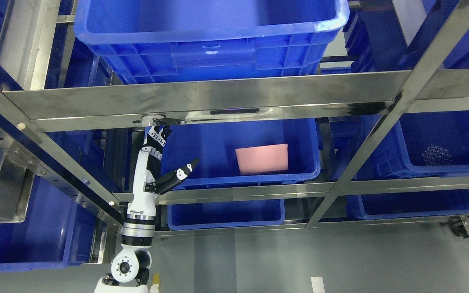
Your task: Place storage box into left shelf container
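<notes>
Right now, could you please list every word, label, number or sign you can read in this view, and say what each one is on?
No readable text anywhere in the head view.
Pink storage box in the blue shelf container: plain, no print visible.
Blue bins: moulded ribs only, no labels.
Steel shelf beam: a dark strip, no legible characters.
White slip on the floor: blank or too small to read.
Left hand: no markings legible.

Steel shelf frame runs across the view with diagonal braces. Large blue bin sits on the upper tier. Right-hand blue bin holds a cluster of small dark round items. Lower blue bin sits near the grey floor. White paper slip lies on the floor.
</notes>
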You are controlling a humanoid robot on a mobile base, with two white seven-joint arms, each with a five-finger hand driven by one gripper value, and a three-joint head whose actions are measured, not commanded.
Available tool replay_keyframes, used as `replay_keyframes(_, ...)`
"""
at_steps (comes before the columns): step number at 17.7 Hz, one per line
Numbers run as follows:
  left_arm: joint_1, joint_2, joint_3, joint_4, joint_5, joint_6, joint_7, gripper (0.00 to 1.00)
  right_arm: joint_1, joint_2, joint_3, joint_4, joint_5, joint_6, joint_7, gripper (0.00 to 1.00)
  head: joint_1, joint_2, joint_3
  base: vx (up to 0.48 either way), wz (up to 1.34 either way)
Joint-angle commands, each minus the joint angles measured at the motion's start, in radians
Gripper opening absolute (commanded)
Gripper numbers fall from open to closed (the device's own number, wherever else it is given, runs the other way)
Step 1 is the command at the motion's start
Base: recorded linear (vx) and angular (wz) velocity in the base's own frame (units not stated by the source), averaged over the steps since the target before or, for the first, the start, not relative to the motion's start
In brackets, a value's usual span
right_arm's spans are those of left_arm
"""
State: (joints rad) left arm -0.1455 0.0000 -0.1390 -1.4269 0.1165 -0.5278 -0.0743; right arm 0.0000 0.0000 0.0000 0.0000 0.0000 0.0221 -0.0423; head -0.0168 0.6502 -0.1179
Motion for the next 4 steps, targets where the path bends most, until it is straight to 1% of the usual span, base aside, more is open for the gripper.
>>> replay_keyframes(1,0.069,0.017,-0.001,-0.172,0.006,0.006,0.001,0.99,0.009,-0.017,-0.005,-0.017,0.002,-0.001,-0.001,1.0,0.0,0.0,0.0,0.0,0.0)
replay_keyframes(4,0.09,0.017,0.009,-0.172,0.006,0.014,0.001,0.99,0.009,-0.017,-0.005,-0.017,0.002,-0.001,-0.001,1.0,0.0,0.0,0.0,0.0,0.0)
